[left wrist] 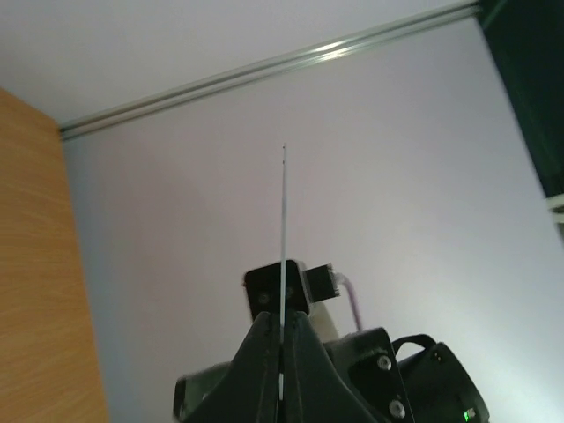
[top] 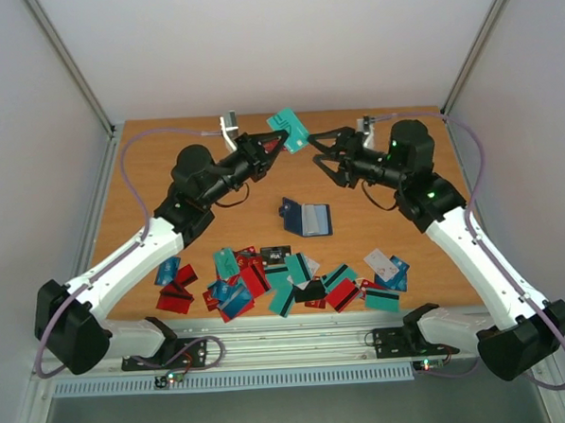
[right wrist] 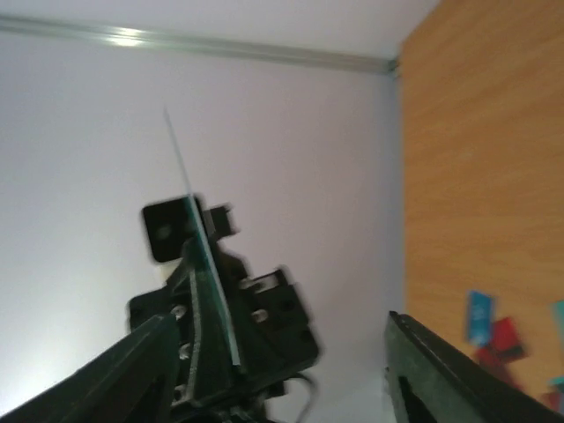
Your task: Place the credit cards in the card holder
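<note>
Thin teal plastic card (top: 289, 129) pinched at one end in left gripper (top: 275, 144), aloft over far wooden table (top: 255, 228). Right gripper (top: 319, 153) splayed, empty, just beside. Card likely light, stiff, slick; take across flat faces. Dark navy folding card holder (top: 307, 218) lies unfolded mid-table

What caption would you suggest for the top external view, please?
Left pincer holds a teal card before the open right pincer; card holder lies open beyond the scattered cards.
</note>
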You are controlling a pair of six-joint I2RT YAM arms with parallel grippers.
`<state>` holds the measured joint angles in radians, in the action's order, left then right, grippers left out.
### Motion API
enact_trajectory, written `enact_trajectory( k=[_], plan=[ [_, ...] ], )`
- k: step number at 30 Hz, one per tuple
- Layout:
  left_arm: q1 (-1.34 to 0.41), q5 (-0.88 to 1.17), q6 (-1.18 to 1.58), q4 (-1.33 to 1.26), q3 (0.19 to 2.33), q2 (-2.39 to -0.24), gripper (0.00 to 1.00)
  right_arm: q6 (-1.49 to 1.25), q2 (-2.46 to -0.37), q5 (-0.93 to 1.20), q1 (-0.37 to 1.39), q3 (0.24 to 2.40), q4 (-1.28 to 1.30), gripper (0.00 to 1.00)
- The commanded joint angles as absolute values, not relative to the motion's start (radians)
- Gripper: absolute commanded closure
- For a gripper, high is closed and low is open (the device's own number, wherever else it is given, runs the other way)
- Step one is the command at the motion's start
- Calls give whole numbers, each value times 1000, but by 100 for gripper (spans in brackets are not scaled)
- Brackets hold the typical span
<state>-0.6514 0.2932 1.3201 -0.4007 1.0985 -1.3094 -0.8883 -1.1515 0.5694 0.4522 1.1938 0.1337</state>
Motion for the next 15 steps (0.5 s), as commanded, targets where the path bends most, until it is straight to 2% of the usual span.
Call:
enact_trajectory(
  k=[1, 7, 15],
  plan=[
    [-608, 326, 1173, -166, 1115, -1276, 100, -668, -1144, 642, 299, 1246, 506, 31],
    [-600, 373, 863, 224, 1151, -1310, 100, -266, -1236, 595, 226, 1258, 855, 27],
    [-598, 558, 607, 398, 1265, -1514, 100, -107, -1361, 630, 221, 1150, 817, 26]
  ],
)
